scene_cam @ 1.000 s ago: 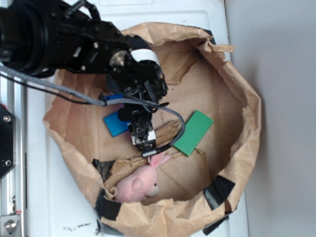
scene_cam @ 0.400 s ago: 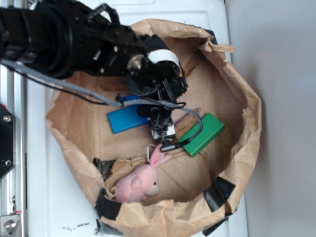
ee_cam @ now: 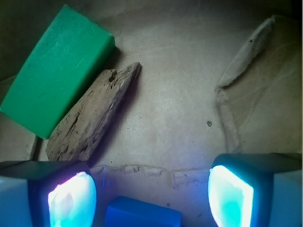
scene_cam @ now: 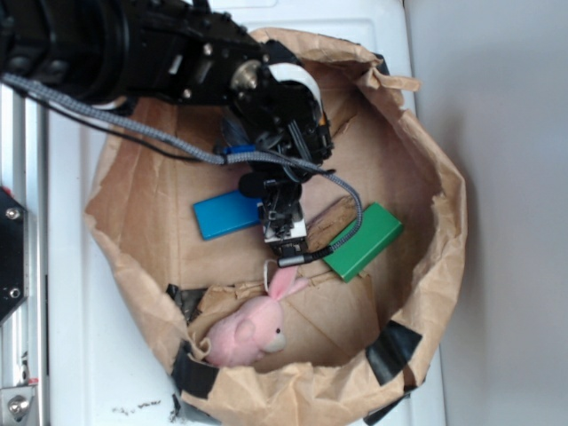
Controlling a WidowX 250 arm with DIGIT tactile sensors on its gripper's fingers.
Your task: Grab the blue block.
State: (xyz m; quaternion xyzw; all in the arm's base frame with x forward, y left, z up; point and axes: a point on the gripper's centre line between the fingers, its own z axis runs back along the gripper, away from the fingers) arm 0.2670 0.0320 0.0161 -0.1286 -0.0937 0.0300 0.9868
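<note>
The blue block lies flat on the floor of the brown paper bag, left of centre. My gripper hangs just to its right, over the block's right end. In the wrist view the gripper is open, its two glowing pads wide apart. The blue block shows at the bottom edge between them, nearer the left pad and touching neither. Most of the block is out of that view.
A green block lies right of the gripper, also seen as the green block in the wrist view. A piece of wood lies beside it. A pink plush bunny sits near the bag's front wall.
The arm drew slightly left and back, bringing the gripper closer to the blue block's right end. The green block sits further right than a second ago. The jaws stay open.
</note>
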